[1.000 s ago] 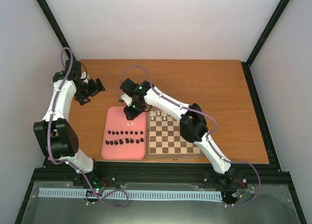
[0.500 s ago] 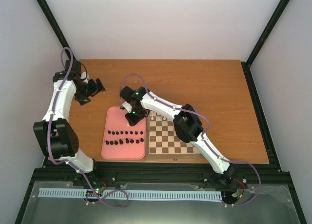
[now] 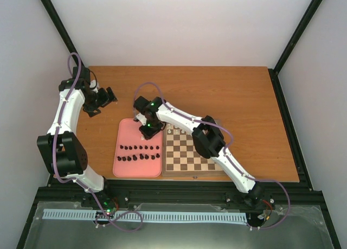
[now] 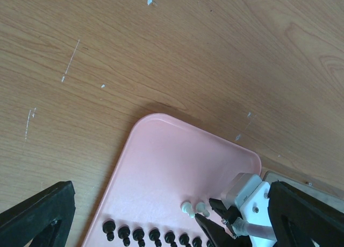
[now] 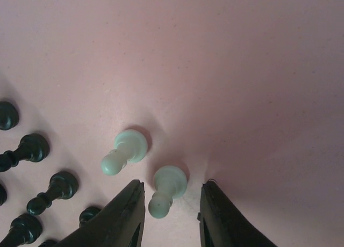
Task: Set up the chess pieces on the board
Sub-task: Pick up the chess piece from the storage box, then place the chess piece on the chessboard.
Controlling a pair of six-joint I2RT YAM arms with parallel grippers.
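White pawn [image 5: 167, 186] — ungripped — sits within the narrow-set right end effector [image 5: 173, 184], arm stretched low over tray [image 5: 242, 69].

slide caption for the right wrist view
Right end effector straddles a white pawn on the pink tray, a second white pawn beside it, black pieces at left.

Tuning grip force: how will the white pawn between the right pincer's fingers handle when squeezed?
Likely light: the white pawn is tiny against the right pincer. With its narrow stem and round head, it may slip or tip if caught off-centre. It looks rigid, so it shouldn't deform.
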